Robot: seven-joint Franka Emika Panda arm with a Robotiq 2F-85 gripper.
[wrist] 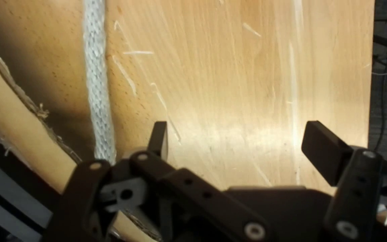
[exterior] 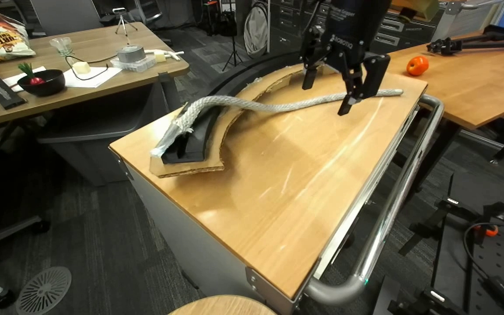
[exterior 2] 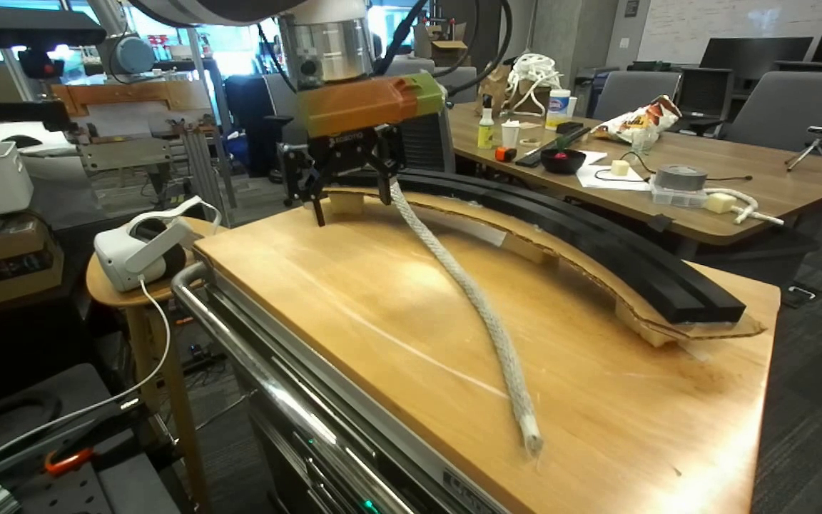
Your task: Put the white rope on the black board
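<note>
Across cardboard [exterior: 218, 139] and black board [exterior 2: 589, 232], the white rope [exterior: 274, 107] ran diagonally toward the handrail [exterior: 397, 199]; gripper [wrist: 235, 144] jaws stood apart.

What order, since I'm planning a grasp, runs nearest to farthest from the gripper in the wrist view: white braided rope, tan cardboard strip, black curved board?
1. White braided rope: left of the gripper
2. Tan cardboard strip: farther left
3. Black curved board: lower left

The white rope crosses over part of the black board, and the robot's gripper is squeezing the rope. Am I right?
Not about the squeezing. The wrist view shows the gripper open, with the white rope outside its grip. The rest is right: the white rope does cross over part of the black board.
</note>
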